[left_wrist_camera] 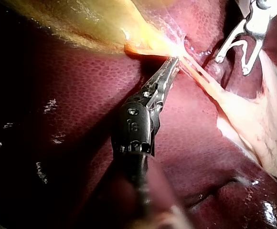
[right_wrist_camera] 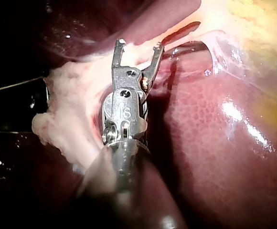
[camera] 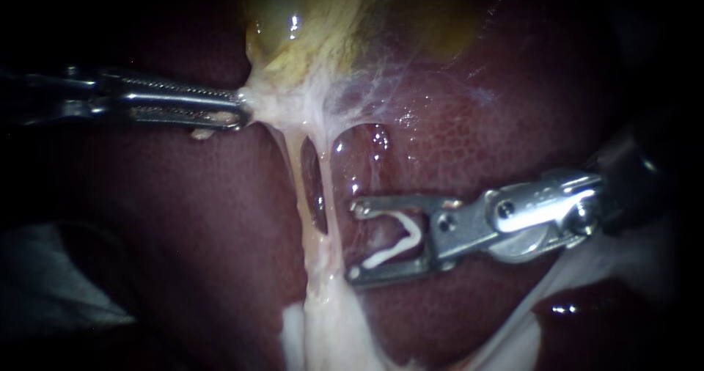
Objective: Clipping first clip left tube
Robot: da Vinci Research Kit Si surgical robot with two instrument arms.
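Observation:
The yellow-green gallbladder lies on the dark red liver. My left instrument is shut on the pale tissue at the gallbladder's neck and holds it stretched; the same grip shows in the left wrist view. From there the left tube and the right tube run down side by side. My right instrument lies just right of the right tube, around neither tube. Its jaws stand wide apart with an open white clip held between them.
Both tubes end in a thick mass of white tissue, which lies beside the right instrument's shaft in its wrist view. A thin pale web spreads from the gallbladder's neck over the liver. A narrow gap separates the two tubes.

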